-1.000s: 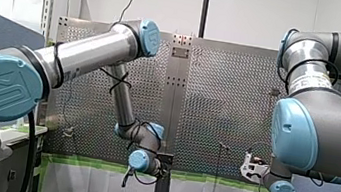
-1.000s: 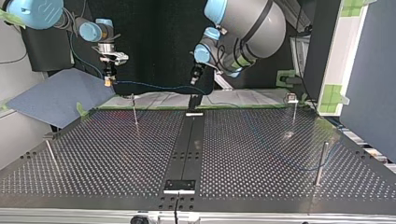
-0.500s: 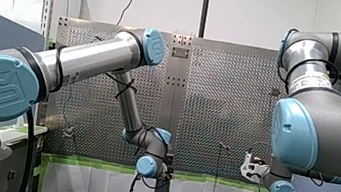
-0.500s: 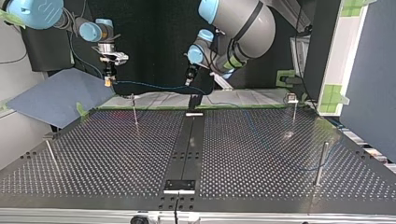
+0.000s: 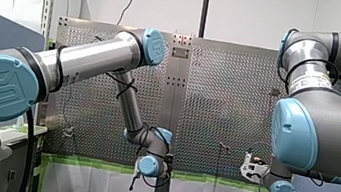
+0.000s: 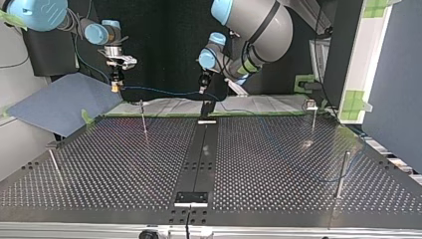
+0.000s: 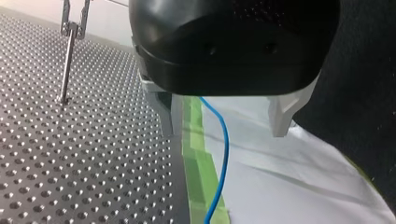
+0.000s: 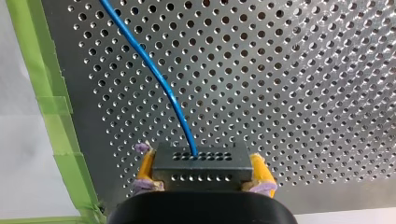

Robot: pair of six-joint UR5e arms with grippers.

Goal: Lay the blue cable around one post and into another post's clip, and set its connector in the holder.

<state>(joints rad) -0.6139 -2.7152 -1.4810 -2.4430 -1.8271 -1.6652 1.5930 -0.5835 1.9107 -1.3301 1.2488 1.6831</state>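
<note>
Your right end effector point(image 8: 203, 166) is clamped on the black connector point(image 8: 201, 174) between yellow pads point(image 8: 260, 171), in front of the perforated panel point(image 8: 289, 70). The blue cable point(image 8: 187, 134) leaves the connector's face. Your left end effector point(image 7: 224, 117) stands wide, the cable hanging between its fingers point(image 7: 282, 116), touching neither.

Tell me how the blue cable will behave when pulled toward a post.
Likely floppy: the blue cable sags along its free span in the top view and curves away from the connector. Probably light, being thin. It may slide rather than follow, since it runs loose between my left gripper's open fingers.
</note>
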